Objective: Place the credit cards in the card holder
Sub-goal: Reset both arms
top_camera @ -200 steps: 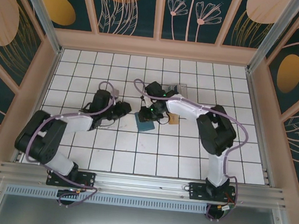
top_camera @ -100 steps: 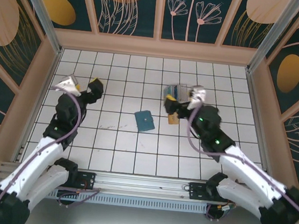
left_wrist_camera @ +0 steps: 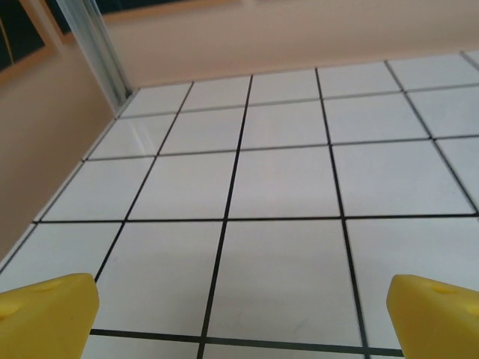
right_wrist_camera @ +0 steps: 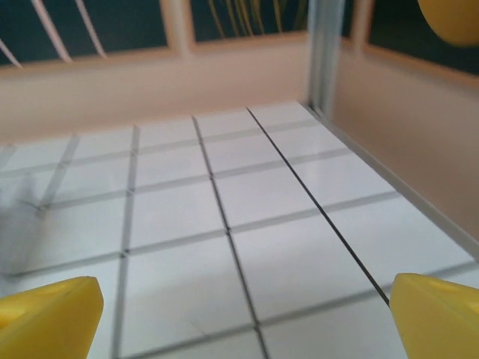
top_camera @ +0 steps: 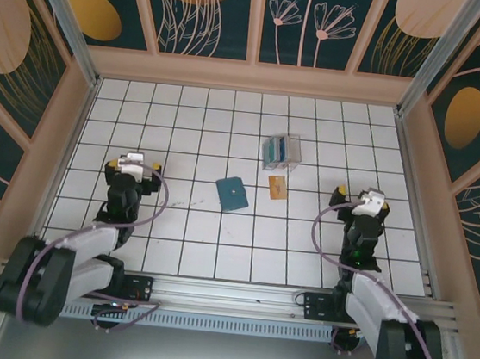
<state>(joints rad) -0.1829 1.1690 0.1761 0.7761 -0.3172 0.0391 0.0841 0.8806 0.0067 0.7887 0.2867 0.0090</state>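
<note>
Left gripper (top_camera: 135,166) and right gripper (top_camera: 361,196) stand open, empty. Next, I must pick the tan-orange credit card (top_camera: 277,186) near the card holder (top_camera: 233,193).

table (top_camera: 180,251): glossy wht tile, smooth. box (top_camera: 281,151): clr plastic. card holder (top_camera: 233,193): matt teal. jaws: matt yellow plastic.

Bright even light; right wrist view blurred, faint shadows.

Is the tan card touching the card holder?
Apart. The top external view shows bare white tile between the tan card and the card holder.
</note>
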